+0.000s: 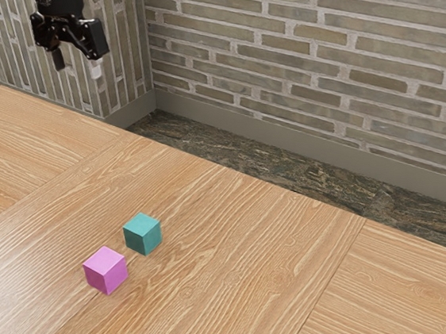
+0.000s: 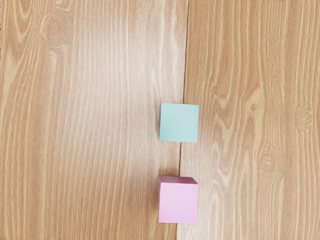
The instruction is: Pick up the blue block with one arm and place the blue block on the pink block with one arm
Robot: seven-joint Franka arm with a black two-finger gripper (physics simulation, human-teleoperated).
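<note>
In the exterior view, the black two-finger gripper point(image 1: 77, 65) hangs high above the light wooden table point(image 1: 276, 268), near the view's upper left corner. Its fingers stand apart and grasp nothing. The small blue-green cube block point(image 1: 143, 233) rests on the table, well below the gripper. The small pink cube block point(image 1: 105, 269) sits just beside it, not touching. Behind the table is a grey brick wall point(image 1: 314, 57).

In the wrist view, the blue-green block point(image 2: 179, 122) and the pink block point(image 2: 178, 201) lie apart along a seam between the table boards point(image 2: 90, 125).
</note>
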